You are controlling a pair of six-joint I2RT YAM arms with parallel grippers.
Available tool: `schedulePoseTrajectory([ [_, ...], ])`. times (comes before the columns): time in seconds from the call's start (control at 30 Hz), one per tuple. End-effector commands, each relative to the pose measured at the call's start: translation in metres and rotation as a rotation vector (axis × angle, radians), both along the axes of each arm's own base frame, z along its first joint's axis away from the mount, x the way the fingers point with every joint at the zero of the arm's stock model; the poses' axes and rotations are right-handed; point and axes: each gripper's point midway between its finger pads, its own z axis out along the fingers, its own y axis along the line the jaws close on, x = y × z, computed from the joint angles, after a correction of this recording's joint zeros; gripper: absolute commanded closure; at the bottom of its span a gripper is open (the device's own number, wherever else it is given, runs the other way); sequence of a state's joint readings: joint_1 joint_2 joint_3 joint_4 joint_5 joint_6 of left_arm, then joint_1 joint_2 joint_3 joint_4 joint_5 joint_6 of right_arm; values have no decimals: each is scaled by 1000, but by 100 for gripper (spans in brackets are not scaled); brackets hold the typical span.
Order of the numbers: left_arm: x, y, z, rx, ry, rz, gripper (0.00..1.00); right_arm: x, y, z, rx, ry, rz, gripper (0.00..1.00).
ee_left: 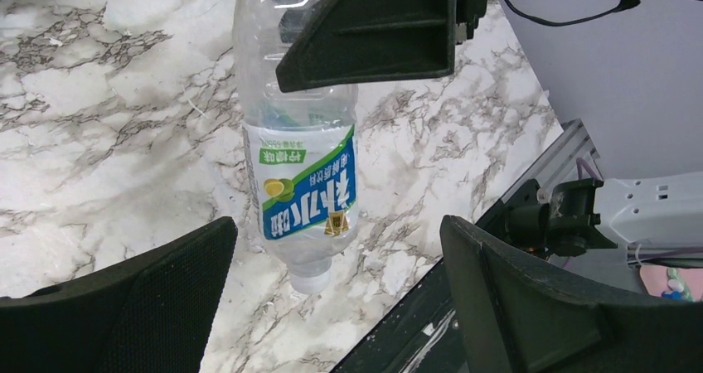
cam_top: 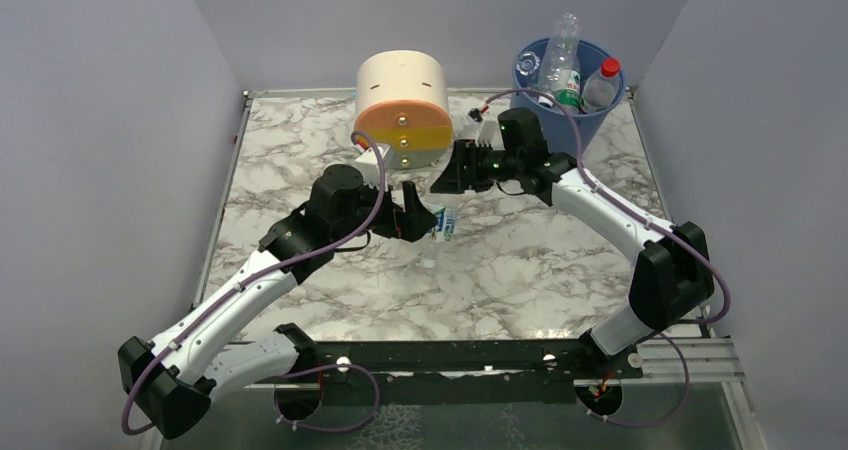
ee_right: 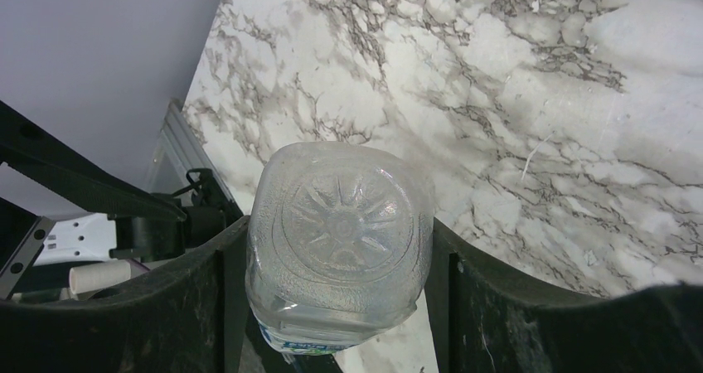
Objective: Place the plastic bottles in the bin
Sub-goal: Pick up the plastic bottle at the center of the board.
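Observation:
My right gripper (ee_right: pixel 336 236) is shut on the base of a clear plastic bottle (ee_right: pixel 340 232) with a blue and green label. It holds the bottle above the marble table, white cap pointing down. In the left wrist view the bottle (ee_left: pixel 303 166) hangs between and beyond my open left fingers (ee_left: pixel 166 290), touching neither. In the top view the bottle (cam_top: pixel 446 222) is at mid-table between the left gripper (cam_top: pixel 412 213) and the right gripper (cam_top: pixel 452 175). The blue bin (cam_top: pixel 598 125) stands at the back right with three bottles (cam_top: pixel 563 65) sticking out of it.
A cream-and-orange round drawer unit (cam_top: pixel 402 105) stands at the back centre, just behind the left wrist. A pale part of the left arm shows just in front of it. Grey walls close in the left, back and right sides.

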State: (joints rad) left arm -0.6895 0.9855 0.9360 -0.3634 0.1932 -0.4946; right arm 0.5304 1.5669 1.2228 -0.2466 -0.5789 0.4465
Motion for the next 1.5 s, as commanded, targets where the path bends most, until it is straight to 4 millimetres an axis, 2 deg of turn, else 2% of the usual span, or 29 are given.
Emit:
schedulePoseTrajectory([
  [0.0, 1, -1, 35, -55, -97, -8, 1, 13, 2, 13, -20, -56, -18, 52],
  [0.13, 1, 0, 41, -58, -114, -10, 1, 19, 4, 27, -10, -91, -22, 52],
  [0.33, 0, 1, 28, -45, -99, -9, 1, 29, 8, 43, 11, -154, -23, 52],
  [0.53, 2, 0, 12, -15, -76, -6, 1, 37, 15, 37, 31, -162, -16, 52],
  [0.77, 11, 1, 3, 14, -75, 14, 1, 49, 32, 24, 52, -136, 30, 52],
  [0.93, 19, -2, -3, 23, -67, 20, 1, 57, 37, 29, 60, -160, 47, 53],
  [1.27, 36, -13, -11, 10, -70, 17, 1, 63, 32, 52, 76, -226, 19, 53],
  [1.47, 40, -19, -11, -2, -72, 3, 1, 66, 22, 80, 78, -286, -28, 53],
])
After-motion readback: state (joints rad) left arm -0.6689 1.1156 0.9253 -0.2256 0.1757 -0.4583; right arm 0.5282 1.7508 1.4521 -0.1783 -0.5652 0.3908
